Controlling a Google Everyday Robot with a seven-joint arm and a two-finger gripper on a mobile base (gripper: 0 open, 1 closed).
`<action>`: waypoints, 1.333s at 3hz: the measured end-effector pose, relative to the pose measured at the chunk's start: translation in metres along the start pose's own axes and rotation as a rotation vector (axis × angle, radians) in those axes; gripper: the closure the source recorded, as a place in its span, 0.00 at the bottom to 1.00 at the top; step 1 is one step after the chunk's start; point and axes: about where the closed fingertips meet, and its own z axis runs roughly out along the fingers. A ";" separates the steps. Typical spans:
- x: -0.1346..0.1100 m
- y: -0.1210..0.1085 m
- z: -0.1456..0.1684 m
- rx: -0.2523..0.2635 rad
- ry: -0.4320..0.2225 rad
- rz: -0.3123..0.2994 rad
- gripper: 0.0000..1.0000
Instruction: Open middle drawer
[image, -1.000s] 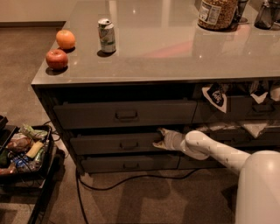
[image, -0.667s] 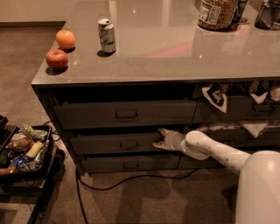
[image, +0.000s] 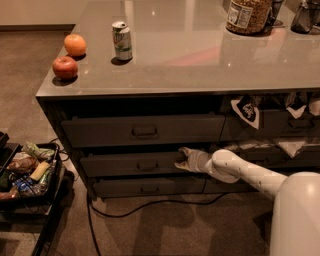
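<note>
Beneath the surface (image: 200, 65), between taller and lowest drawers, the middle drawer (image: 112, 165) looks nearly closed; the gripper (image: 180, 158) sits at its right end, probably to hook the front edge; whether it is clenched or released, I cannot tell.

Gripper (image: 180, 159) sits at right end of middle drawer (image: 132, 164) front, covering that end; drawer interior hidden. Jar (image: 246, 15) cut off by top edge, label too small to read. Dark obj (image: 306, 16) in top-right corner cropped, can't ID; cart (image: 50, 220) cut by left edge, contents too blurry to ID.
</note>
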 end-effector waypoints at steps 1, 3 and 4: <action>-0.001 -0.002 -0.001 0.000 0.000 0.000 0.69; -0.004 0.006 -0.004 -0.004 -0.002 0.036 0.89; -0.007 0.016 -0.010 -0.019 -0.001 0.067 0.95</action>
